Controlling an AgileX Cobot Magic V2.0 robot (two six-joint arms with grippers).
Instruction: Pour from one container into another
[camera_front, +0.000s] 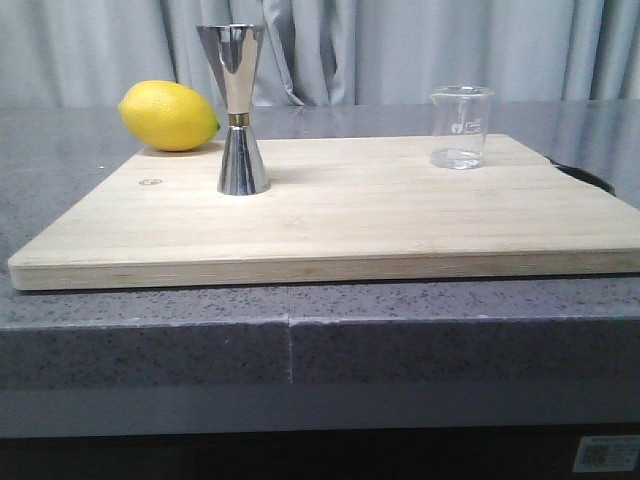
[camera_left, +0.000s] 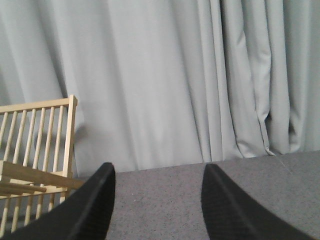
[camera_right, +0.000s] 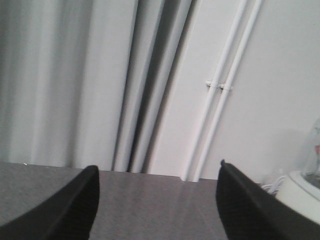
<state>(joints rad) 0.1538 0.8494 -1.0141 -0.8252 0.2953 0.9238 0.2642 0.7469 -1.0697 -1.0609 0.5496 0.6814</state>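
A small clear glass beaker (camera_front: 461, 127) stands upright at the back right of the wooden cutting board (camera_front: 330, 225). The shiny steel hourglass jigger (camera_front: 238, 108) stands upright on the board's left half. Neither gripper shows in the front view. In the left wrist view my left gripper (camera_left: 157, 172) is open over grey countertop, with nothing between its black fingers (camera_left: 92, 202). In the right wrist view my right gripper (camera_right: 157, 172) is open too, over bare counter, facing curtain and wall. Neither wrist view shows the beaker or the jigger.
A yellow lemon (camera_front: 168, 115) lies on the board's back left corner, next to the jigger. A wooden dish rack (camera_left: 32, 150) stands to one side in the left wrist view. A white appliance (camera_right: 302, 192) sits at the edge of the right wrist view.
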